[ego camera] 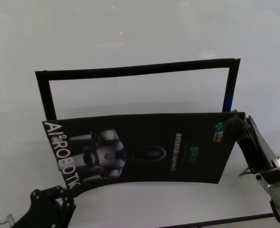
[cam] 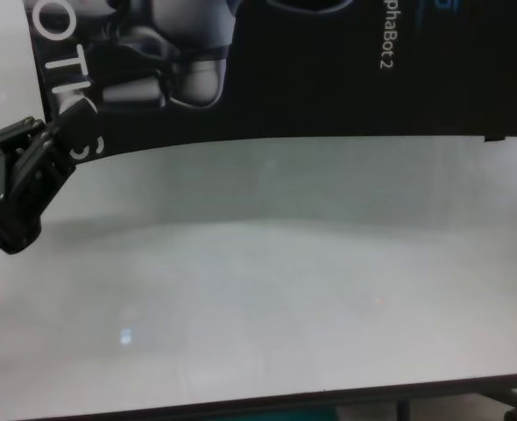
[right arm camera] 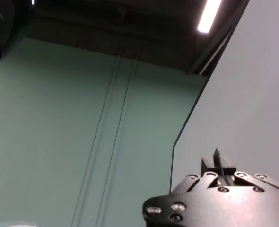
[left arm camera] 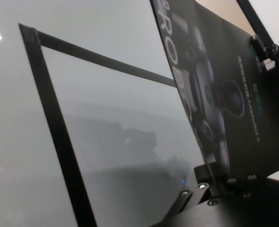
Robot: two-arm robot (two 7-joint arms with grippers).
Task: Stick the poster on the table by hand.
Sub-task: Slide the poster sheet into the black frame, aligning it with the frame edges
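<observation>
Head view: poster (ego camera: 149, 147) held above table (ego camera: 130, 28), overlapping the near side of black strip frame (ego camera: 135, 70); left gripper (ego camera: 66, 190) at 7 o'clock, right gripper (ego camera: 237, 121) at 3 o'clock. Chest view: left gripper (cam: 53, 140) clenched on poster's corner (cam: 285, 70). Right wrist view: right gripper (right arm camera: 218, 165) pinches poster's edge (right arm camera: 243, 94).

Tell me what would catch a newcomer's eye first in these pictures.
The large glossy black poster with a grey humanoid robot and white lettering stands out, held across the middle of the glossy white table. The black left gripper pinches its near-left corner, while the black right gripper holds its far-right corner. Behind it, narrow black strips form a three-sided frame stuck on the tabletop.
</observation>
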